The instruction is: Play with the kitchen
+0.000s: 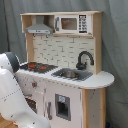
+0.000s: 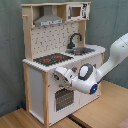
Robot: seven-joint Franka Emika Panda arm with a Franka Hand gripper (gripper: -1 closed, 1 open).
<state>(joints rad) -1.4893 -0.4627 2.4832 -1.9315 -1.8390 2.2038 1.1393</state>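
The kitchen [image 1: 55,50] is a tall white and light-wood toy with a black-red stovetop [image 1: 37,66], a sink [image 1: 70,74], a black faucet [image 1: 84,57], a grey hood [image 1: 40,27] and a microwave [image 1: 72,23]. In the second exterior view my gripper [image 2: 59,75] is up against the kitchen's [image 2: 35,85] front panel, just under the stovetop [image 2: 52,59] and above the oven door [image 2: 62,99]. In the first exterior view my white arm [image 1: 12,95] fills the lower left and hides the gripper.
A grey curtain [image 2: 10,50] hangs behind the kitchen. The kitchen stands on a light wooden surface [image 2: 100,110]. In the second exterior view my arm [image 2: 117,52] reaches in from the second exterior view's right.
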